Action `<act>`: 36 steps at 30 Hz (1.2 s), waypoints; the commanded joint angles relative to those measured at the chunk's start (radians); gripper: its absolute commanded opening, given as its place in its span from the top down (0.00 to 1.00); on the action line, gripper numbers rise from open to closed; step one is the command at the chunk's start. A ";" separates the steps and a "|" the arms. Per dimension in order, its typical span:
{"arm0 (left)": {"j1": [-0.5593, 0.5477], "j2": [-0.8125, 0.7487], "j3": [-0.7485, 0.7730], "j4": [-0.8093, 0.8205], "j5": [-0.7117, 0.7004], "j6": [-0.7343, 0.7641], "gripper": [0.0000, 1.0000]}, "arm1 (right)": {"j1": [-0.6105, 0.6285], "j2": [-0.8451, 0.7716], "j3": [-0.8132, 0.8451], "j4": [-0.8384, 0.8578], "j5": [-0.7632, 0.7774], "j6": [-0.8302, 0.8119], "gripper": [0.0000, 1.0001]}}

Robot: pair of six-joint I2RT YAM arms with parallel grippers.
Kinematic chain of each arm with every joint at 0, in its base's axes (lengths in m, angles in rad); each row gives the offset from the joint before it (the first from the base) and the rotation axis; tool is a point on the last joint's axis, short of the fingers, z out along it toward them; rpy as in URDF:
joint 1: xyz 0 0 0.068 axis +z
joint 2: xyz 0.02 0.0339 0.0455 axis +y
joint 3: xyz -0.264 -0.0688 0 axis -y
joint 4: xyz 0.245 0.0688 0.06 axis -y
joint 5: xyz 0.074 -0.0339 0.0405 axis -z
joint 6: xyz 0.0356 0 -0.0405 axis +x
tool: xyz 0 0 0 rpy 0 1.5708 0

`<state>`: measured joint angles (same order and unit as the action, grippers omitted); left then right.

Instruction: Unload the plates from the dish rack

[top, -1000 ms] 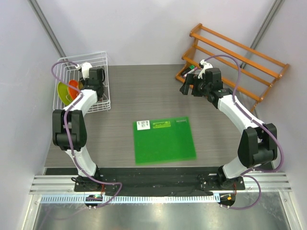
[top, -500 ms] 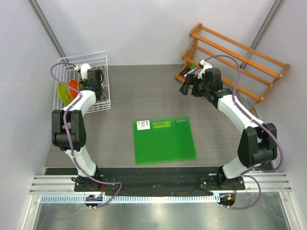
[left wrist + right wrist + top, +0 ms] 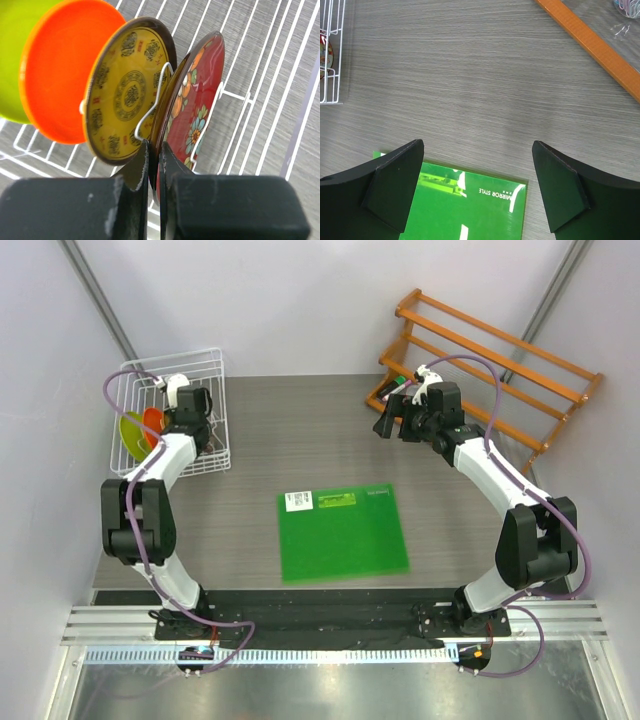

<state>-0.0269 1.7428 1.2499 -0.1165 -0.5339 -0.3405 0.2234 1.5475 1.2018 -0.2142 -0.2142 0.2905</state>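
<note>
The white wire dish rack (image 3: 213, 360) stands at the table's far left with the plates upright between its prongs. In the left wrist view they stand in a row: lime green (image 3: 12, 55), orange (image 3: 57, 75), yellow patterned (image 3: 125, 95) and dark red floral (image 3: 197, 105). My left gripper (image 3: 155, 157) is shut on the lower rim of the dark red floral plate, inside the rack (image 3: 260, 75). From above, the left gripper (image 3: 186, 426) sits over the rack's right half. My right gripper (image 3: 392, 424) hangs open and empty above the table; its fingers (image 3: 395, 180) frame the far edge of the green mat.
A flat green square mat (image 3: 342, 532) lies in the middle of the table, its far edge below the right gripper (image 3: 465, 205). An orange wooden slatted shelf (image 3: 500, 370) stands at the back right. The rack's corner (image 3: 332, 60) shows at the right wrist view's left edge.
The left gripper has shut on the dark red plate's rim and the left arm has shifted slightly leftward into the rack. The right arm has not moved.
</note>
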 commanded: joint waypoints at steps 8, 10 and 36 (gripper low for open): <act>-0.013 -0.172 -0.014 0.038 -0.195 0.138 1.00 | 0.004 -0.009 -0.001 0.018 -0.039 0.018 0.05; -0.025 -0.196 -0.023 0.047 -0.205 0.146 1.00 | 0.004 -0.012 -0.002 0.018 -0.036 0.018 0.05; -0.054 -0.391 0.007 -0.069 0.644 -0.210 1.00 | 0.008 -0.014 -0.027 0.199 -0.243 0.153 0.05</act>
<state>-0.0723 1.3857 1.2842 -0.2970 -0.2031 -0.3931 0.2234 1.5475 1.1877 -0.1543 -0.3271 0.3702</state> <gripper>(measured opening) 0.047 0.951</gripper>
